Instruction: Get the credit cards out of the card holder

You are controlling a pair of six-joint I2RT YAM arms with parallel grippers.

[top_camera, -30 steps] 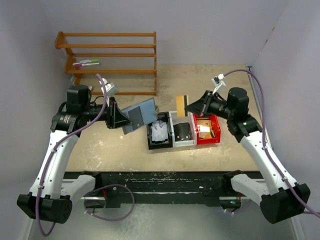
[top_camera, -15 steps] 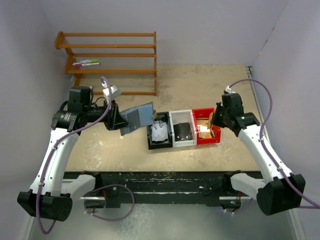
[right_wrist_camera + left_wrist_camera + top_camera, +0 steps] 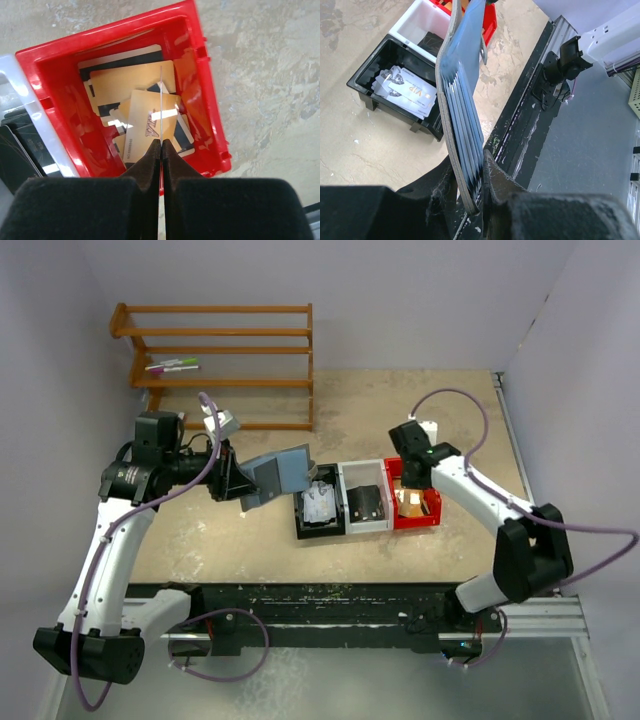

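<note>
**Card poised over the red bin, holder held aloft**
The right gripper (image 3: 161,150) is pinched tight on a thin card (image 3: 161,95), seen edge-on directly above the red bin (image 3: 202,70). Tan-gold cards (image 3: 140,85) lie there, so a drop among its like seems intended. The left gripper (image 3: 474,192) clamps the holder (image 3: 462,100) by one end, raised off the table just beside the black bin (image 3: 365,85), free end toward the bins, probably to keep its pockets reachable.
</note>
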